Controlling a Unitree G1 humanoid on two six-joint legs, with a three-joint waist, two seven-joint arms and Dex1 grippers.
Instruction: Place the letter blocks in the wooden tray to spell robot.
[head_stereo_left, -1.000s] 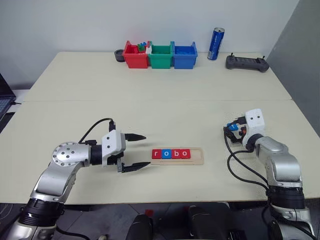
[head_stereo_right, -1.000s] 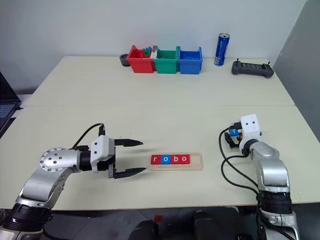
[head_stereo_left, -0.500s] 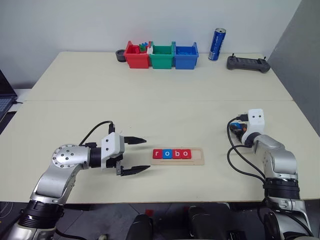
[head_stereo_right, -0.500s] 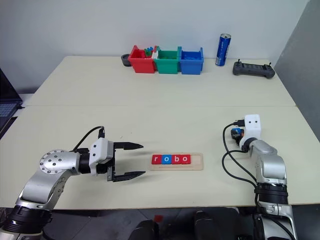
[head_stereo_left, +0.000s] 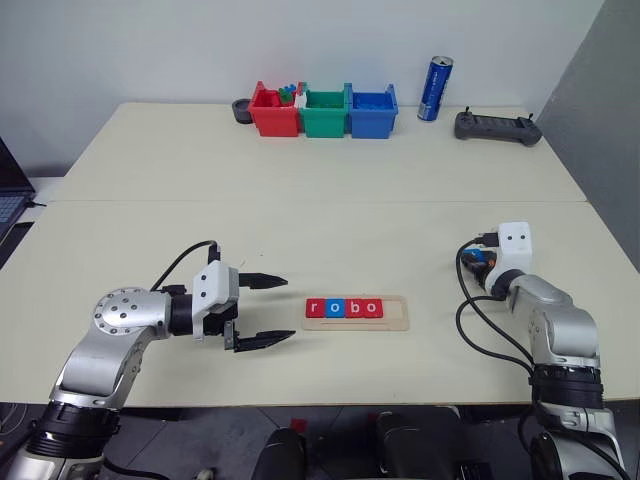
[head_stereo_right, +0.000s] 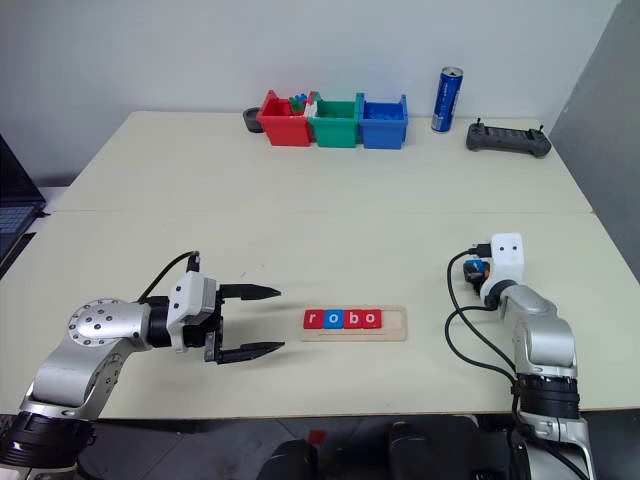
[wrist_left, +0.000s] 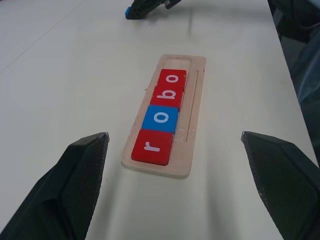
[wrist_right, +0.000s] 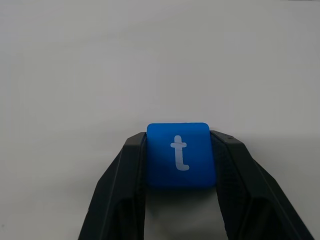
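A pale cream table (head_stereo_left: 300, 180) stands against a plain white wall (head_stereo_left: 150, 50).

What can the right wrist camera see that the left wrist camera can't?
Right wrist view: the letter on the blue t block, pinched between the right fingers.

Left wrist view: the tray holding r, o, b, o, its last slot empty, between the open left fingers.

Both: the pale table.
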